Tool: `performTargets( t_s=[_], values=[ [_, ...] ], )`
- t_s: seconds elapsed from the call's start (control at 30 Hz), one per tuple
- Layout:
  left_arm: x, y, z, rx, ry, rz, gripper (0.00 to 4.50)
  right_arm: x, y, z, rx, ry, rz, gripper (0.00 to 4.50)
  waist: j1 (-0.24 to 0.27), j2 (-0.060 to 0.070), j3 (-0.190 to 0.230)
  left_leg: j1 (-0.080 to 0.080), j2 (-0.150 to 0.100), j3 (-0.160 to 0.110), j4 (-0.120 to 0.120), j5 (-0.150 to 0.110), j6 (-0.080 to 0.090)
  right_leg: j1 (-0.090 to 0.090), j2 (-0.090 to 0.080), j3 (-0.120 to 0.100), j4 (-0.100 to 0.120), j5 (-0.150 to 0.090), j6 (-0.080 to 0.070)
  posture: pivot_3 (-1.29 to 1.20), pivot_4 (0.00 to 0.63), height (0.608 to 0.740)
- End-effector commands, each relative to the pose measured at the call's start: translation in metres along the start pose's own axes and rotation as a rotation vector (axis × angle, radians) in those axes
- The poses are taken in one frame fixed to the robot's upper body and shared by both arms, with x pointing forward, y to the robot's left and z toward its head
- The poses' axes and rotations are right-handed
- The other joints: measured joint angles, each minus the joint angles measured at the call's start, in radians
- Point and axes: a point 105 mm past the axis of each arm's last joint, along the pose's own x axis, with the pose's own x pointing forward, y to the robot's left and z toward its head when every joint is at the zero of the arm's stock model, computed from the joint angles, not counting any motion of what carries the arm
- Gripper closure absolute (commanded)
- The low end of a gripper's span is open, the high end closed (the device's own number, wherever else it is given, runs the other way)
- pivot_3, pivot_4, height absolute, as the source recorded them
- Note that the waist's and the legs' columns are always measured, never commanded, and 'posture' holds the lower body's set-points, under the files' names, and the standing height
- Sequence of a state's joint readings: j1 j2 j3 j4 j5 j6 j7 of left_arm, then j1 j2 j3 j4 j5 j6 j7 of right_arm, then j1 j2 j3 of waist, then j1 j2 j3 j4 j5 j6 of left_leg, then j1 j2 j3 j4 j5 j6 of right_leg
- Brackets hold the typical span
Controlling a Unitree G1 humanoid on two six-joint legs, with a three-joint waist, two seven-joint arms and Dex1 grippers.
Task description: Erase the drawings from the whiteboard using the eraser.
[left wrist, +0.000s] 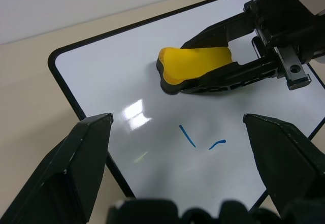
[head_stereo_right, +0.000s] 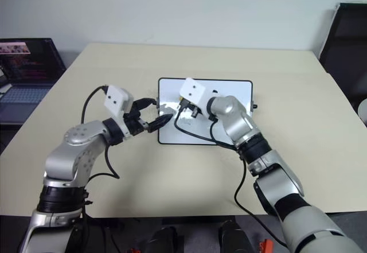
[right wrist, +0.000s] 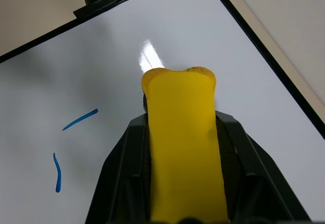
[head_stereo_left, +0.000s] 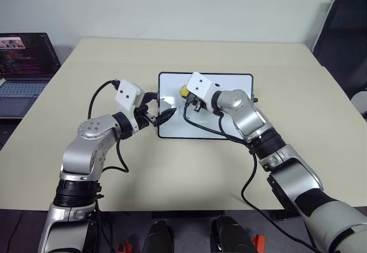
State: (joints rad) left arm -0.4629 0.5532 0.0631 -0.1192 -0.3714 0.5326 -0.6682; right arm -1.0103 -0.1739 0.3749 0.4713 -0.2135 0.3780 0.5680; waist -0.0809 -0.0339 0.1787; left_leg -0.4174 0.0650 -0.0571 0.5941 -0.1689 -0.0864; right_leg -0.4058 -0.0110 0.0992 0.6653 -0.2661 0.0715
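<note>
Right wrist view, yellow eraser (right wrist: 185, 148), two blue drawings (right wrist: 79, 119), glossy whiteboard (right wrist: 213, 41)

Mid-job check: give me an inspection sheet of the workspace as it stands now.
Surface: beige table, bare around the board.
Job's things: glossy white black-framed whiteboard flat on the table; two short blue pen strokes remain; yellow block eraser held above the board.
Clutter: nothing seen.
Grippers: right gripper shut on the eraser; left gripper, jaws open, at the board's left edge.
Cables: black cables loop along both arms.
Surroundings: open laptop to the left, dark chair to the right.
</note>
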Motion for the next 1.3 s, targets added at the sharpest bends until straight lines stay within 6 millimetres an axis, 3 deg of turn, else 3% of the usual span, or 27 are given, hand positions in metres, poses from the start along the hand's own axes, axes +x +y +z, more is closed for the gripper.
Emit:
performTargets(
  t_s=[0.03,0.23,0.33,0.6,0.7,0.97,1.13,1.3],
  values=[
    [-0.005,0.001,0.012,0.043,-0.037,0.008,0.0,-0.011,-0.014,-0.008,0.052,0.008,-0.051,3.18,0.002,0.0,0.0,0.0,0.0,0.0,0.0,0.0,0.0,0.0,0.0,0.0,0.0,0.0,0.0,0.0,0.15,0.74],
    [-0.022,0.013,0.006,0.019,-0.029,0.063,0.0,-0.048,-0.027,0.029,0.21,-0.232,-0.097,3.18,0.002,0.001,0.001,-0.005,0.0,0.0,-0.001,0.0,0.0,-0.004,0.0,0.0,-0.001,0.0,0.0,0.0,0.15,0.74],
    [-0.04,0.017,0.001,-0.026,-0.04,0.089,0.0,-0.08,-0.01,0.019,0.21,-0.277,-0.053,3.18,0.003,0.0,0.0,-0.008,0.0,-0.001,-0.002,0.0,0.0,-0.007,0.0,-0.001,-0.001,0.001,-0.003,0.0,0.15,0.74],
    [-0.071,0.008,-0.019,-0.069,-0.025,0.104,0.0,-0.124,0.036,-0.004,0.335,-0.275,0.023,3.19,0.001,0.001,0.001,-0.008,0.0,0.0,-0.002,-0.002,-0.002,-0.007,-0.001,-0.001,-0.002,-0.003,-0.001,0.0,0.15,0.74],
    [-0.077,0.008,-0.031,-0.057,0.001,0.116,0.0,-0.13,0.048,-0.009,0.369,-0.292,0.014,3.19,0.001,0.0,0.0,-0.006,0.0,0.0,-0.001,-0.001,-0.001,-0.006,-0.001,-0.001,-0.002,-0.004,-0.005,0.0,0.15,0.74],
    [-0.072,0.004,-0.03,-0.03,-0.004,0.087,0.0,-0.134,0.072,-0.04,0.371,-0.203,0.042,3.19,0.006,-0.001,0.0,-0.005,0.0,0.002,0.001,-0.001,-0.001,-0.004,-0.002,0.001,-0.003,-0.004,-0.008,0.0,0.15,0.74],
    [-0.066,0.002,-0.025,-0.02,-0.018,0.07,0.0,-0.133,0.074,-0.041,0.36,-0.197,0.051,3.19,0.009,-0.001,0.0,-0.005,0.0,0.002,0.0,-0.001,-0.001,-0.005,-0.001,0.001,-0.003,-0.005,-0.007,0.0,0.15,0.74],
    [-0.062,-0.001,-0.022,0.0,-0.024,0.056,0.0,-0.125,0.073,-0.03,0.315,-0.222,0.063,3.19,0.008,-0.001,0.0,-0.005,0.0,0.002,0.0,-0.001,-0.001,-0.005,-0.001,0.001,-0.003,-0.005,-0.007,0.0,0.15,0.74]
  ],
)
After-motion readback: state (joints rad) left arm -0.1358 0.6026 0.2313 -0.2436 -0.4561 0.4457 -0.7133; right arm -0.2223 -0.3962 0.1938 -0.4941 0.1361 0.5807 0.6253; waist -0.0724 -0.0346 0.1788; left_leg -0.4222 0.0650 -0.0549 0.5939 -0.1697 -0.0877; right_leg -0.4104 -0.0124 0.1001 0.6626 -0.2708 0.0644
